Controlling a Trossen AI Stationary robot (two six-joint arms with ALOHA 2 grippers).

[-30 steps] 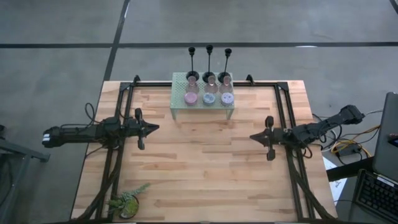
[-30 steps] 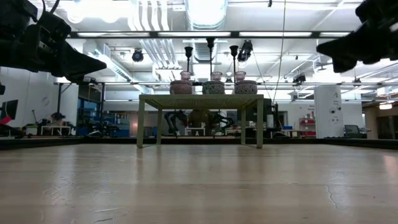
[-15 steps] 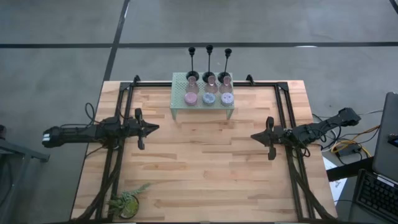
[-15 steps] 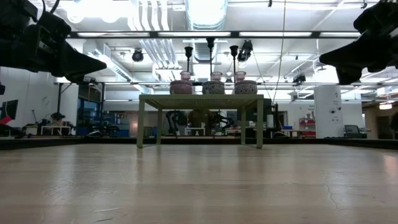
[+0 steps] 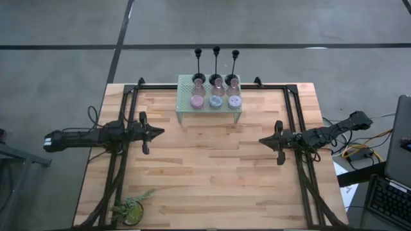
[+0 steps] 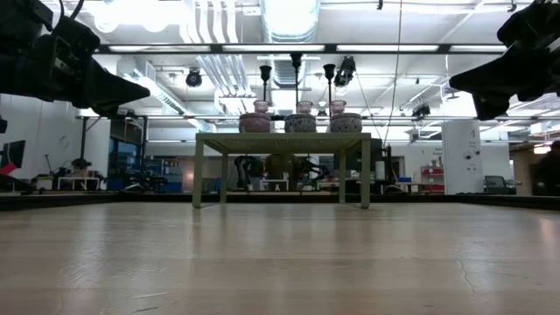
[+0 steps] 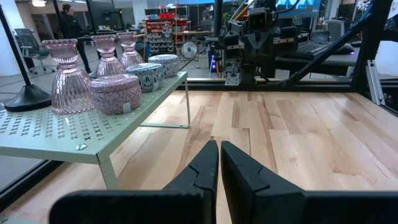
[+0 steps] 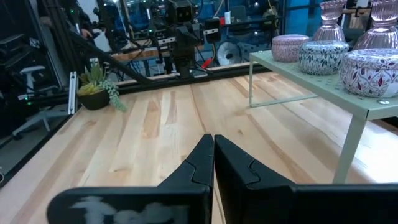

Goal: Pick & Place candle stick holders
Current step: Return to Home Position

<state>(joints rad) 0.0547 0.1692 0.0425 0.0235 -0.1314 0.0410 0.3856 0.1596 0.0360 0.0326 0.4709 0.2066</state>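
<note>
Candle stick holders [image 5: 216, 101] on rack [image 5: 184, 97] at far table [image 5: 212, 179] edge, left gripper [image 5: 161, 132] and right gripper [image 5: 261, 140] closed, empty, well apart.

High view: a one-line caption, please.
Nine candle holders on the green rack; left arm and right arm idle at the table's sides.

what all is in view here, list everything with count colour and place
black candlestick holders: three, black, back row on the rack
glass candle holders: three, pink, middle row on the rack
scented candles: three, one pink, one blue-patterned, one purple-patterned, front row on the rack
mesh rack: one, pale green, far middle of the table
potted plant: one, green, near left corner
table: one, light wood
keyboard: one, dark, off the near right corner
person: one, dark clothes, in the room beyond
left gripper: black, shut, left side
right gripper: black, shut, right side
</note>
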